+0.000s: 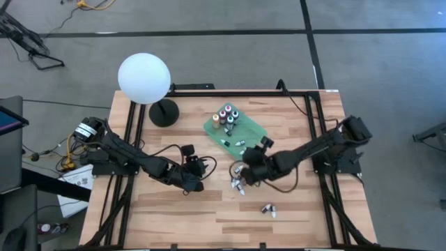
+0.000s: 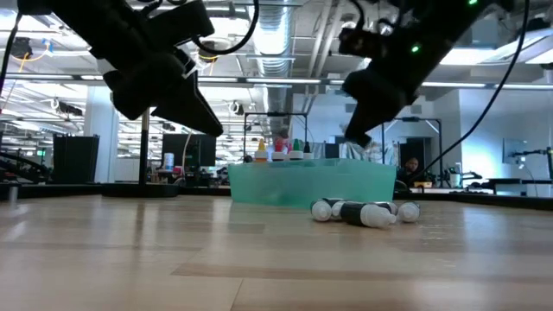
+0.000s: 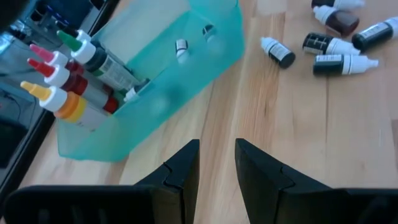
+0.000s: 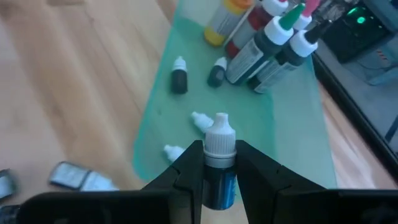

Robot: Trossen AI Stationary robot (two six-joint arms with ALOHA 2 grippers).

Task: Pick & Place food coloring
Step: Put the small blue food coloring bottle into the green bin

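Partly sorted: several bottles stand in your tray [image 1: 256, 130]
Right gripper [image 4: 220, 163] clasps a dark bottle [image 4: 219, 168]; left gripper [image 3: 217, 163] gapes empty; loose bottles [image 1: 238, 184] remain

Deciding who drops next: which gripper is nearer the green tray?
Right. The right gripper, holding a small bottle, hangs at the green tray's near edge; the left gripper hangs farther off over bare table.

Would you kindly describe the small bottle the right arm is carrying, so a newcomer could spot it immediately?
Start at the green tray in the middle of the table. At its near edge is the right claw, and upright between its fingers is a small dark bottle with a white cap. Unlike the other small bottles lying loose, it is gripped.
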